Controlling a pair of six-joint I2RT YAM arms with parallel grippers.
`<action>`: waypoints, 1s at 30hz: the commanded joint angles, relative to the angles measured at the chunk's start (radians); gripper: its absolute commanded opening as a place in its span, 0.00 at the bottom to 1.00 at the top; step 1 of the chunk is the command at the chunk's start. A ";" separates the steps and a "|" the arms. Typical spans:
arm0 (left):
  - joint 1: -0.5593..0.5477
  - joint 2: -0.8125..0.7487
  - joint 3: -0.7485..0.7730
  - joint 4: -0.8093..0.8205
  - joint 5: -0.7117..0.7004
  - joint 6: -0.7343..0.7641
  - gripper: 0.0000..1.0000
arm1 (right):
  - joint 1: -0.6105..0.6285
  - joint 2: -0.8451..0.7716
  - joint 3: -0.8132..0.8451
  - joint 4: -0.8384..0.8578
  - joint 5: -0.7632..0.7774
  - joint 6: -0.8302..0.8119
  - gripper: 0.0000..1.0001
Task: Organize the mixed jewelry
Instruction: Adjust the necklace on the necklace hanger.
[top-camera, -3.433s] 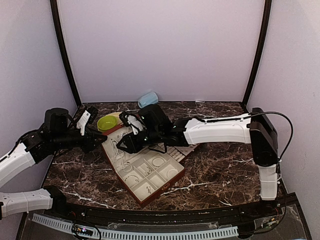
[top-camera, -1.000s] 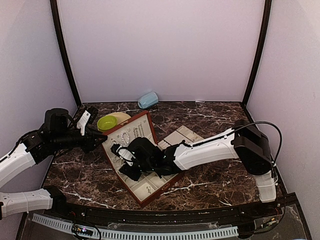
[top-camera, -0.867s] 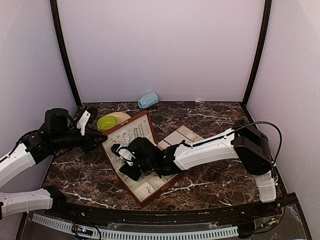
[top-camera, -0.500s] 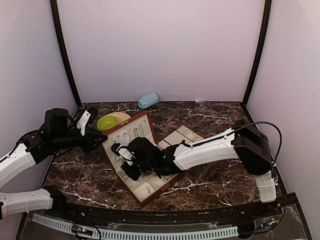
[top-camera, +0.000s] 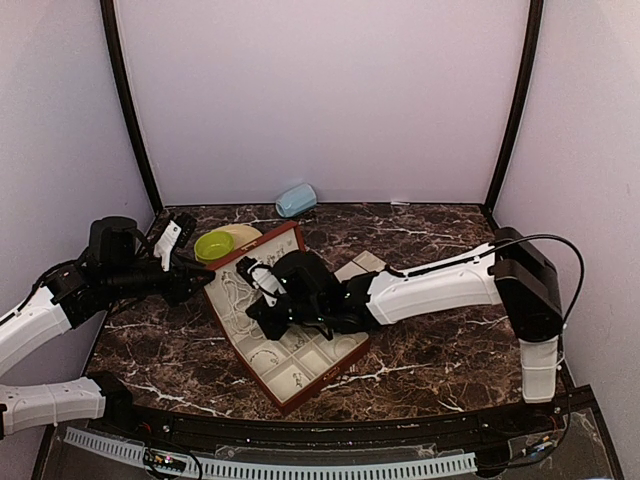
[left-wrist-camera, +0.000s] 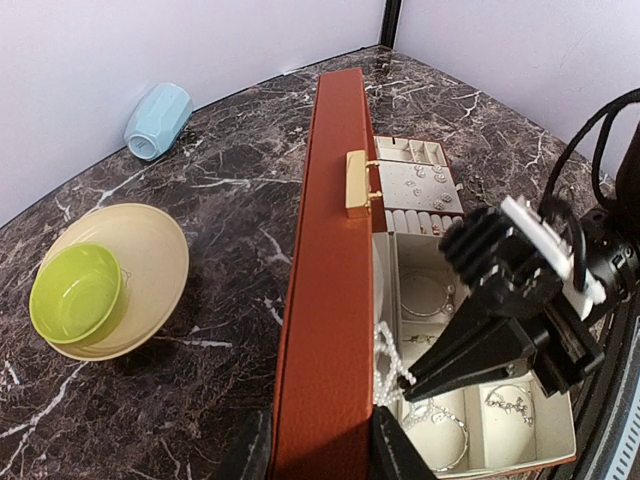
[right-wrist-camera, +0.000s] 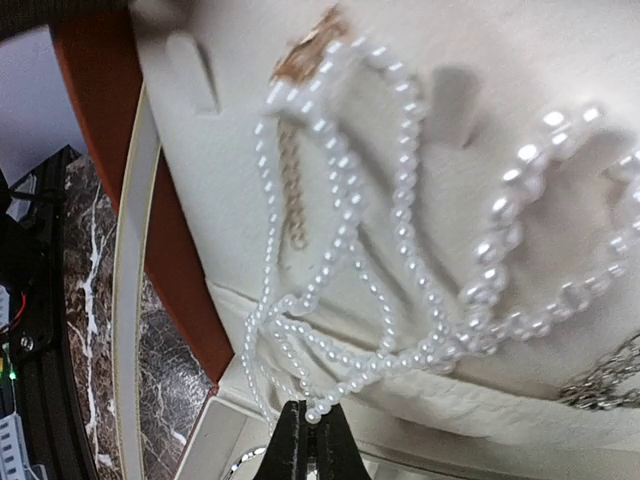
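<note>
The right gripper has its jaws pinching the lowest loop of a pearl strand draped over the cream lining of the open case lid. The left gripper has its jaws clamped across that lid's edge. The case sits nearer the bench's left edge, with bangles in its compartments

Reddish-brown case, white pearl strand, dark-veined table.
</note>
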 joint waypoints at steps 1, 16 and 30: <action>-0.009 0.003 -0.025 -0.012 0.054 0.006 0.10 | -0.019 -0.061 -0.013 0.060 0.007 0.023 0.00; -0.009 0.003 -0.022 -0.009 0.058 0.004 0.11 | -0.048 -0.073 -0.002 0.023 0.029 -0.020 0.00; -0.009 0.086 0.042 -0.012 0.083 0.050 0.66 | -0.047 -0.055 -0.036 0.041 -0.015 0.017 0.00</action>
